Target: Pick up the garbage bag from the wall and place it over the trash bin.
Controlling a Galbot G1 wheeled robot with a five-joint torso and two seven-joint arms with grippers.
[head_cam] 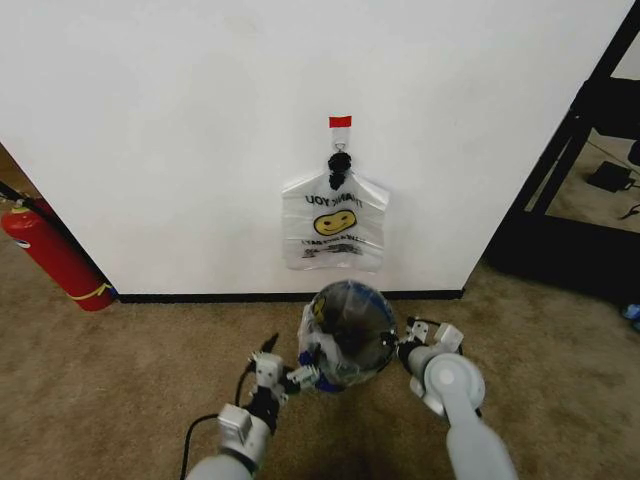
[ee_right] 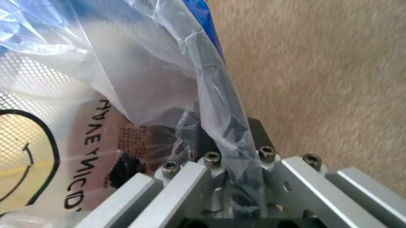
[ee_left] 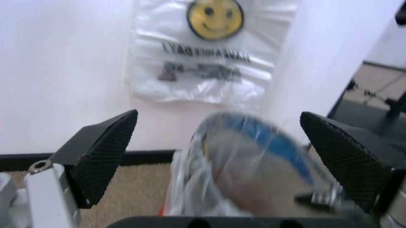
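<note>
The garbage bag (head_cam: 318, 345), thin clear plastic with a yellow smiley and blue marks, is draped over the small round trash bin (head_cam: 362, 302) on the carpet below the wall. My right gripper (head_cam: 409, 338) is at the bin's right side. In the right wrist view it (ee_right: 229, 135) is shut on a twisted strand of the bag (ee_right: 216, 109), with the bin's mesh (ee_right: 28, 90) showing through the plastic. My left gripper (head_cam: 288, 372) is at the bin's left side. In the left wrist view it (ee_left: 219, 121) is open, its black pads (ee_left: 104, 152) spread wide of the bag (ee_left: 244, 156).
A flat bunch of like bags (head_cam: 335, 222) hangs from a black tie on the white wall just above the bin. A red fire extinguisher (head_cam: 55, 255) leans at the left. Black shelving (head_cam: 585, 150) stands at the right. Carpet lies all around.
</note>
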